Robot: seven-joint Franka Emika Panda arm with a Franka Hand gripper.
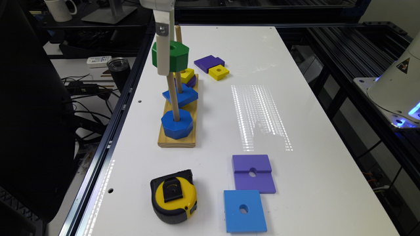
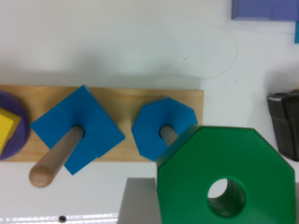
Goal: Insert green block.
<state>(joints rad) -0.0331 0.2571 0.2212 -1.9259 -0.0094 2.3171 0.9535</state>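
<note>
My gripper (image 1: 170, 64) is shut on the green block (image 1: 175, 55), a thick octagon with a round centre hole (image 2: 226, 197), and holds it in the air over the wooden peg board (image 1: 177, 139). One grey finger (image 2: 140, 203) presses its side. Under it, a blue octagonal block (image 2: 163, 128) sits at the foot of the nearest peg (image 1: 173, 98). That peg's top is hidden beneath the green block, and the hole lies off to one side of it. A blue square block (image 2: 77, 128) rests on the middle peg (image 2: 51, 163).
Yellow and purple pieces (image 1: 187, 76) sit on the far peg. Loose on the white table are a purple block (image 1: 209, 62), a yellow block (image 1: 219, 72), a purple square (image 1: 252, 173), a blue square (image 1: 244, 211) and a tape measure (image 1: 174, 196). The arm's base (image 1: 400, 82) stands at the exterior view's right.
</note>
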